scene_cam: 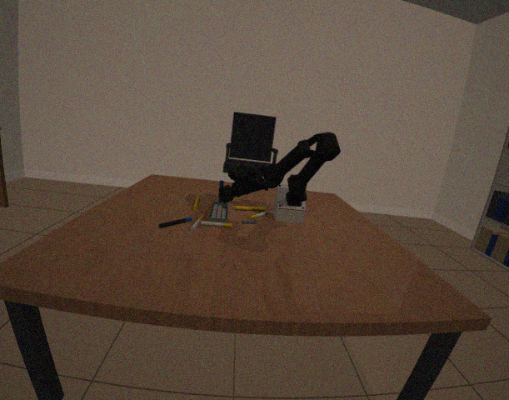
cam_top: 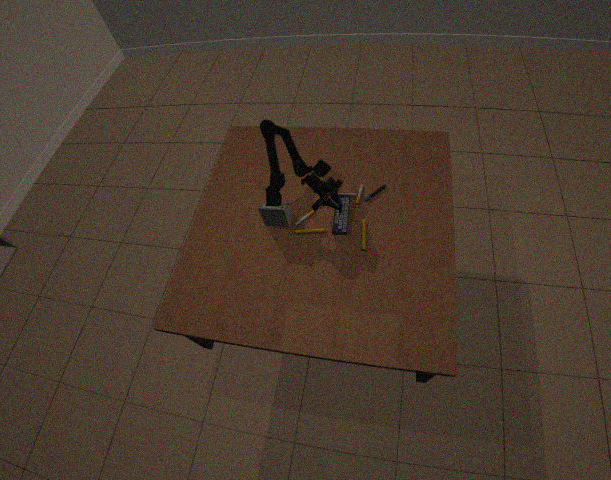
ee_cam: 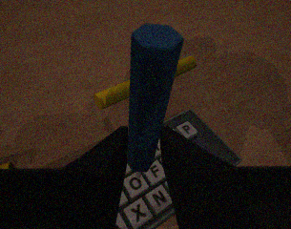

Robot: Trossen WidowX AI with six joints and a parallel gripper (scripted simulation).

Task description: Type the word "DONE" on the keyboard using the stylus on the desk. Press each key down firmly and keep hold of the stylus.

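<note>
Brown desk (cam_top: 305,294) (scene_cam: 246,275) on tiled floor (cam_top: 346,434) (scene_cam: 159,357). Gripper (cam_top: 338,205) (scene_cam: 222,197) (ee_cam: 143,134) closed around blue stylus (scene_cam: 221,185) (ee_cam: 154,91), roughly upright above keyboard (cam_top: 340,222) (scene_cam: 219,212) (ee_cam: 204,135); O, F, X, N visible between fingers.
</note>
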